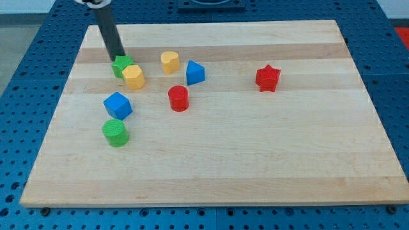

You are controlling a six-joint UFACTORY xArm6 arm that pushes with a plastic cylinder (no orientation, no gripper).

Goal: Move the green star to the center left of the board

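Starting at view's left: green cylinder block (pixel 115 133), blue cube block (pixel 117 105) above it. My tip (pixel 119 59), a bare rod with no hand, touching green star block (pixel 121 66) upper left on wooden tabletop (pixel 255 166), yellow hexagon block (pixel 134 76) right against it.

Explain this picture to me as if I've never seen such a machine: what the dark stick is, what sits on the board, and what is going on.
This is one camera view of a wooden board. The dark stick is my pushing rod; it grips nothing, it only slides blocks. My tip sits at the green star, on its top side in the view, near the view's top left. A yellow block touches the star's right. Also there: a yellow block, a blue block, a red cylinder, a blue cube, a green cylinder and a red star. Nothing is held.
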